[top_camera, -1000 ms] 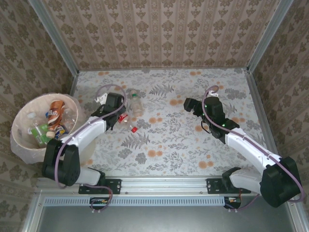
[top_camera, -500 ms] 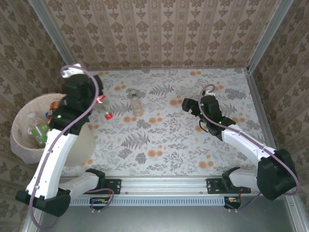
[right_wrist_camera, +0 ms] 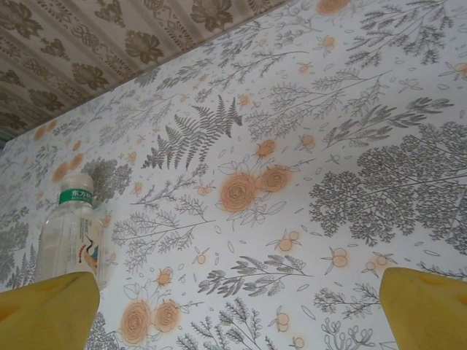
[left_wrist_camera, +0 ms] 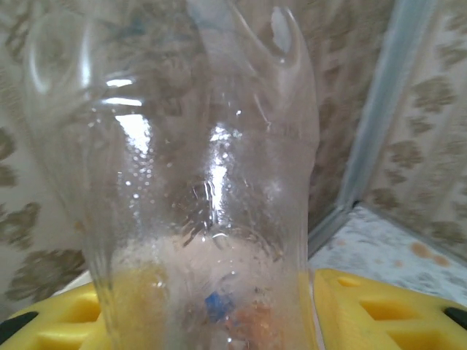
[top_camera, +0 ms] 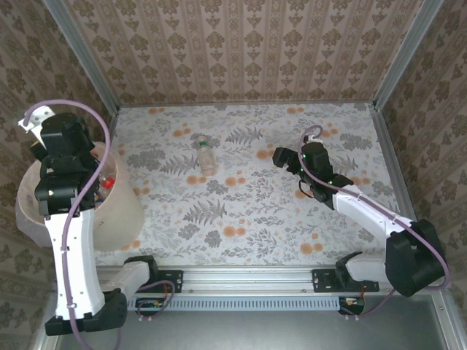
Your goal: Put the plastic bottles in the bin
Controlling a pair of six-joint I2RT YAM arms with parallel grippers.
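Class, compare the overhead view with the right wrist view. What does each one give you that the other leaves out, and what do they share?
Overhead: the bin at the left edge of the table, the left arm reaching over it, and the right arm stretched above the table. Right wrist: the right gripper with its yellow fingertips apart, and the green label up close. Shared: the bottle on the flowered table.

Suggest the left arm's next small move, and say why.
Probably open the left tool and let go. It clamps a clear bottle, and the top view shows that arm raised over the bin, so the bottle should drop inside.
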